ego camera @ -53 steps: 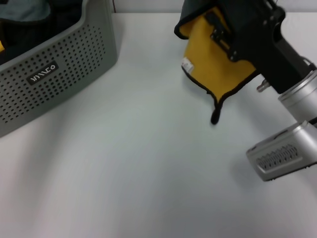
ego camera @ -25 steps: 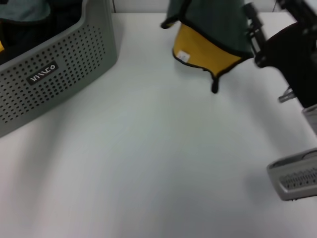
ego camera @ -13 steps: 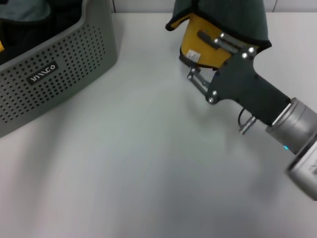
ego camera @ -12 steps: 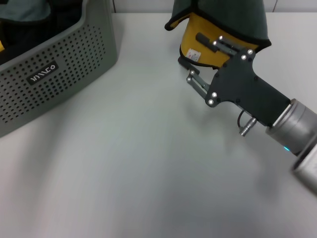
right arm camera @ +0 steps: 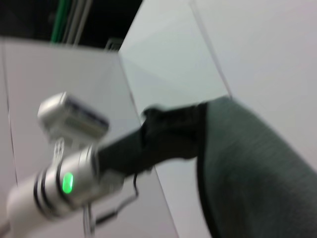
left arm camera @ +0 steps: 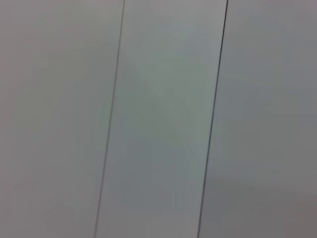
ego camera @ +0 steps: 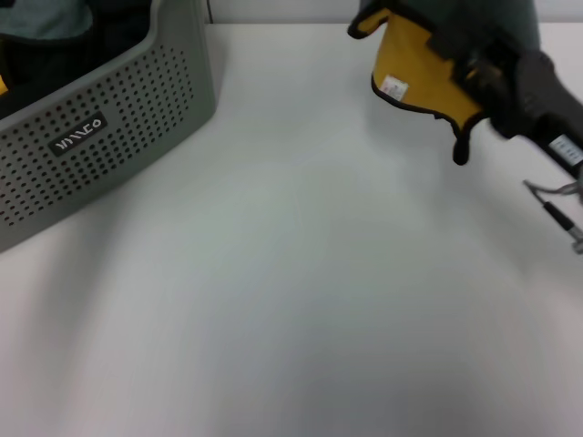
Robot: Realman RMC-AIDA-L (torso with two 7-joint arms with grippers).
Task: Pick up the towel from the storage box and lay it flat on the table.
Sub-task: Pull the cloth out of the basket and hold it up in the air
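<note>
The yellow towel [ego camera: 419, 77] with black edging and a white label hangs in the air over the far right of the white table [ego camera: 273, 291], its top out of the head view. My right gripper [ego camera: 472, 55] is a black body at the towel's right edge, with its arm running off to the right. The right wrist view shows the towel's grey reverse [right arm camera: 247, 163] hanging from my left gripper [right arm camera: 192, 124], which is shut on its upper edge. The grey storage box [ego camera: 109, 109] stands at the far left. The left wrist view shows only wall panels.
The storage box holds a teal-grey cloth [ego camera: 46, 18] and black fabric [ego camera: 123, 23]. A thin cable [ego camera: 551, 200] hangs under my right arm. White tabletop stretches from the box to the front and right edges.
The hanging towel has shifted to the right. My right arm has swung from low in front of the towel, fingers spread then, up to its right edge.
</note>
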